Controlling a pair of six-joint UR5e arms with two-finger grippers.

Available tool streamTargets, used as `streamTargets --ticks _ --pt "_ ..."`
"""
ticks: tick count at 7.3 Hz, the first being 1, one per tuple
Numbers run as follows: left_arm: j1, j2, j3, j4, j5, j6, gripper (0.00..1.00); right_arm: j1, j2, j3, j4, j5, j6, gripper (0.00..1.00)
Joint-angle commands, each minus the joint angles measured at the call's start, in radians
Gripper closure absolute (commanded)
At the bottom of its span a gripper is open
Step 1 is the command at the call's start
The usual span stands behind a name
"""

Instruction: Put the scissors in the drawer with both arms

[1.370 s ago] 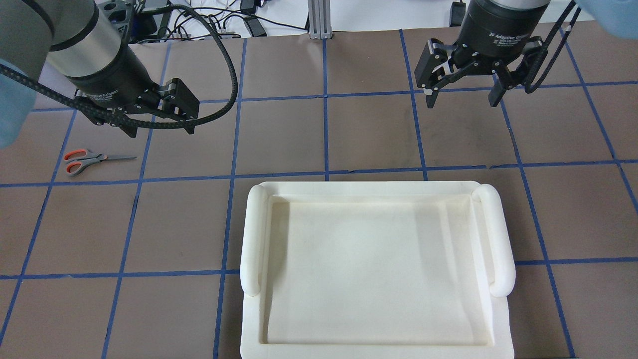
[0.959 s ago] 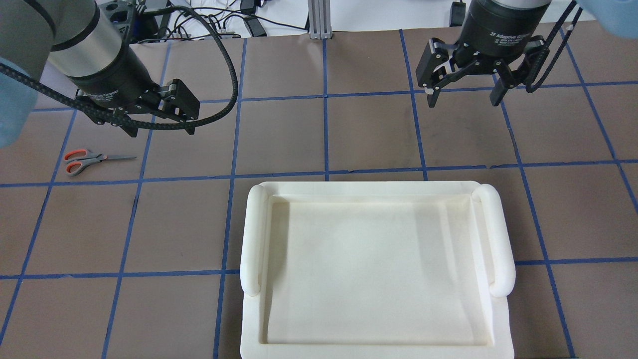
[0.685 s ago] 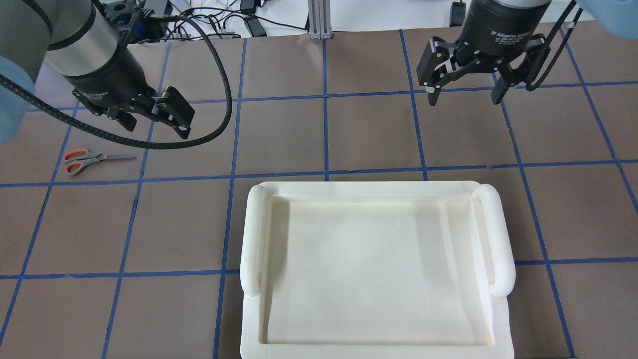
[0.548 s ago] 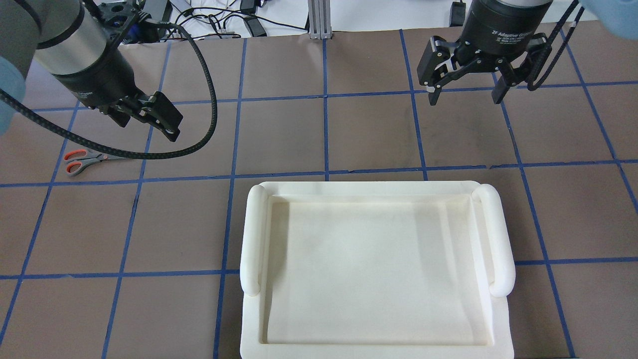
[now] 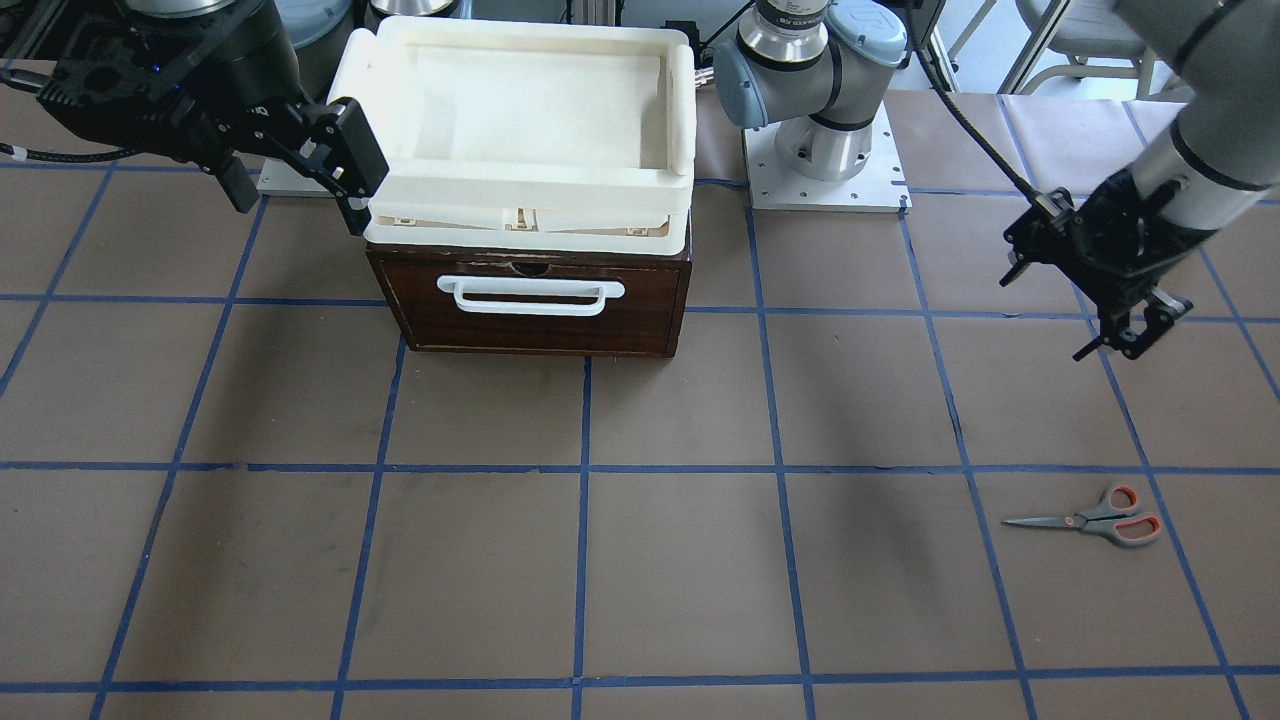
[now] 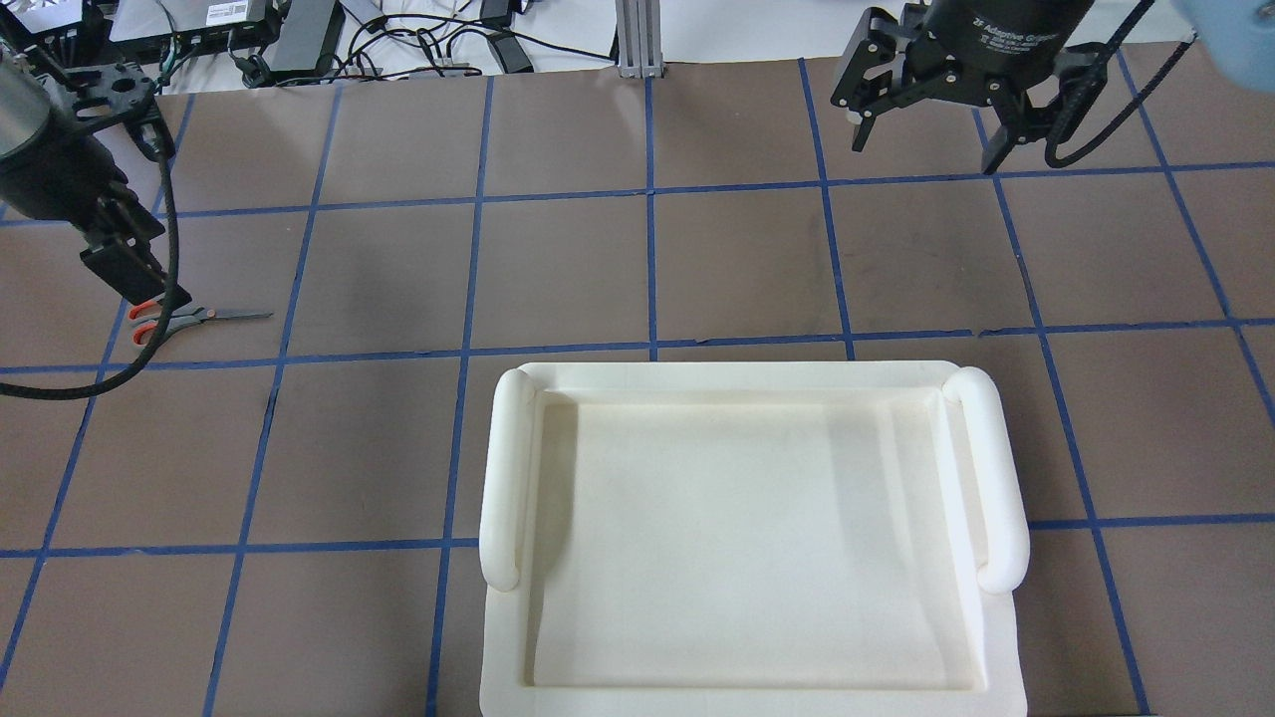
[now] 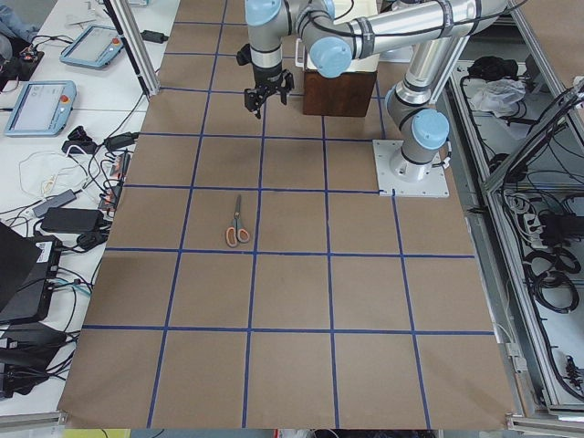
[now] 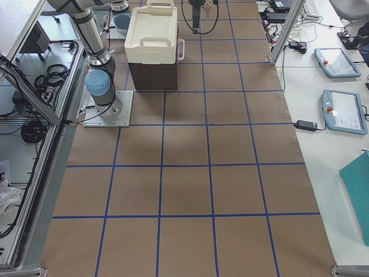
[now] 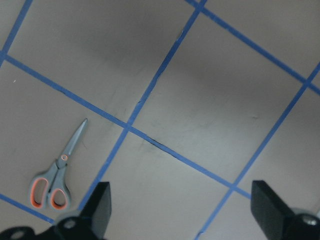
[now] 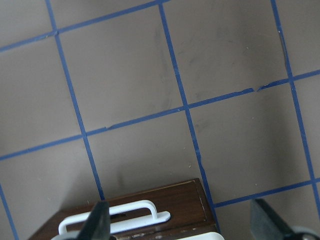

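The scissors (image 6: 204, 316) lie flat on the bench (image 6: 558, 269) out on my left side, well apart from the drawer (image 5: 530, 330). Their long axis runs across the bench, blades pointing toward the middle and orange-lined loops outward. My left gripper (image 9: 182, 212) is by far the nearer. It hangs above them and touches nothing. In its wrist view the scissors sit off beyond one finger rather than between the two, so I judge I need a sideways shift, and probably a wrist turn, before going down. Its fingers (image 9: 267, 205) are spread wide and empty. My right gripper (image 10: 182, 220), also spread and empty, hovers by the shut drawer, whose white handle (image 10: 160, 216) shows beside one finger.
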Motion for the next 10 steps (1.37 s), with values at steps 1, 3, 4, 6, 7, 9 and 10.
streamTargets --ticks 1,3,4,6,7,9,10 --pt "0.076 -0.145 -0.011 0.244 0.003 0.414 0.0 0.006 0.07 0.008 -0.025 0.0 0.384 0.0" --pt "0.119 -0.276 0.004 0.347 -0.053 0.588 0.0 0.052 0.132 0.009 -0.045 -0.006 0.562 0.0" --pt "0.152 -0.325 0.015 0.357 -0.089 0.679 0.0 0.086 0.185 0.009 -0.041 0.0 0.819 0.0" --pt "0.163 -0.416 0.041 0.444 -0.054 0.744 0.0 0.153 0.277 0.008 -0.045 -0.009 1.009 0.0" --pt "0.163 -0.433 0.049 0.452 0.012 0.741 0.0 0.163 0.291 0.008 -0.041 0.009 1.108 0.0" --pt "0.163 -0.473 0.049 0.458 0.028 0.732 0.0 0.192 0.334 0.011 0.008 0.061 1.167 0.0" --pt "0.163 -0.485 0.047 0.458 0.029 0.723 0.0 0.204 0.342 0.011 0.028 0.073 1.185 0.0"
